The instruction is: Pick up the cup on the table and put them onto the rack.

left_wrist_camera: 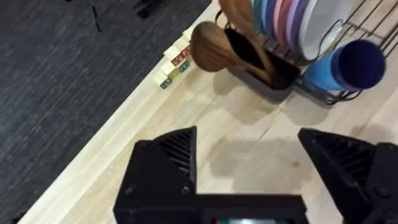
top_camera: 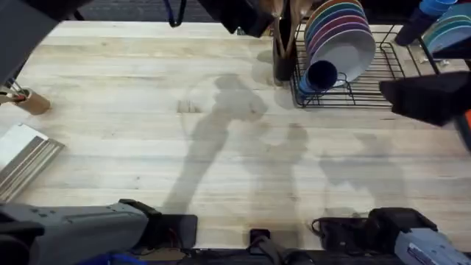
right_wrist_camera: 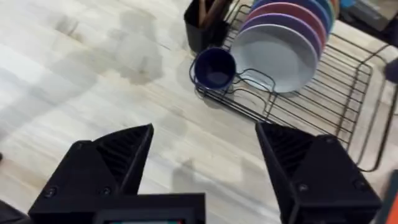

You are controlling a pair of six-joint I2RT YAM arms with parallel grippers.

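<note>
We start at the left gripper (left_wrist_camera: 249, 165). In the left wrist view its two black fingers (left_wrist_camera: 168, 162) stand spread wide apart, with bare desk (left_wrist_camera: 249, 124) between them and nothing held. Beyond the fingers we see a dark utensil holder (left_wrist_camera: 264, 65) carrying wooden utensils (left_wrist_camera: 211, 46), and just beside it the near corner of the rack (left_wrist_camera: 329, 93).

The right gripper (right_wrist_camera: 205, 168) is likewise spread, its fingers (right_wrist_camera: 112, 158) set well apart over bare desk with nothing between them. In the overhead view we see a dark arm part (top_camera: 430, 96) at about 3 o'clock of the frame, over the right end of the rack (top_camera: 368, 92).

The rack sits at about 1 o'clock in the overhead view, on the far part of the desk (top_camera: 184, 147). A row of coloured plates (top_camera: 342, 33) stands upright in its slots, a white plate frontmost. The navy cup (top_camera: 321, 73) lies on its side at the rack's near left corner, in front of the plates and touching the frontmost one, its open mouth facing out toward the desk. In the left wrist view the side of the navy cup (left_wrist_camera: 357, 62) looks light blue.

At 9 o'clock in the overhead view a tan pen holder (top_camera: 29, 101) lies at the left edge. A ridged metal tray (top_camera: 22, 158) sits below it, at about 8 o'clock.
</note>
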